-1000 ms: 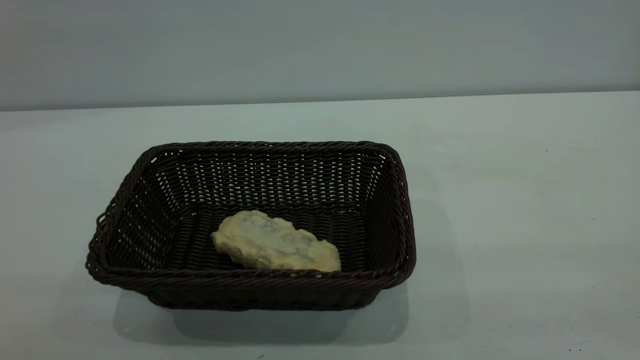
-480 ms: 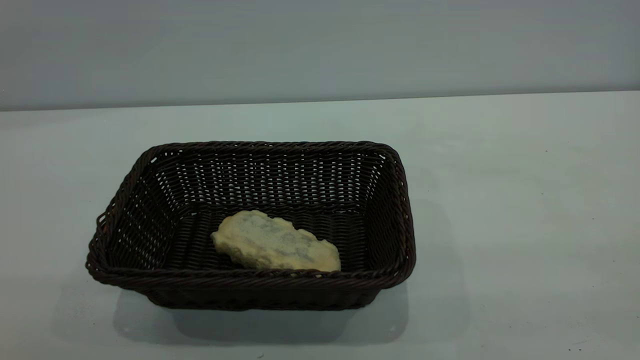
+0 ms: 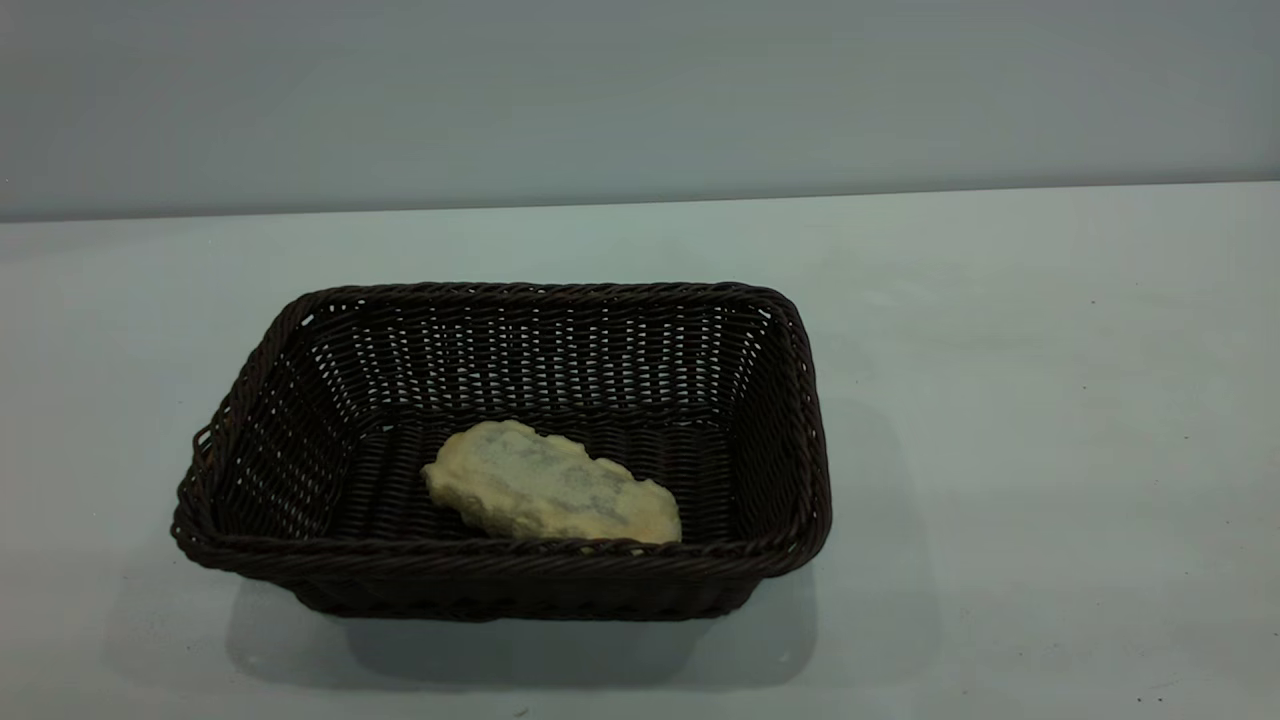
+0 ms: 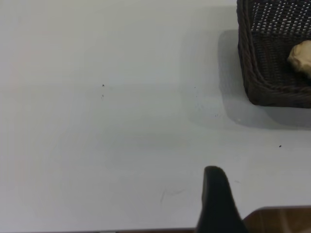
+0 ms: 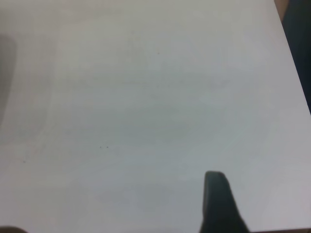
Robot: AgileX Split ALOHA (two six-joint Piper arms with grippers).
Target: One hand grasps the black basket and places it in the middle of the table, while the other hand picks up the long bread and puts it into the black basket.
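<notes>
The black basket (image 3: 500, 450) stands on the white table (image 3: 1000, 400), left of the middle in the exterior view. The long bread (image 3: 550, 485) lies inside it near the front wall, pale underside up. Neither arm shows in the exterior view. In the left wrist view my left gripper (image 4: 216, 194) hangs over bare table near the table's edge, well apart from the basket's corner (image 4: 269, 63), where one end of the bread (image 4: 302, 57) shows. In the right wrist view my right gripper (image 5: 216, 199) hangs over bare table; basket and bread are out of that view.
A grey wall (image 3: 640, 100) rises behind the table. A brown surface (image 4: 284, 221) shows past the table's edge in the left wrist view. The table's side edge (image 5: 291, 48) runs along one side of the right wrist view.
</notes>
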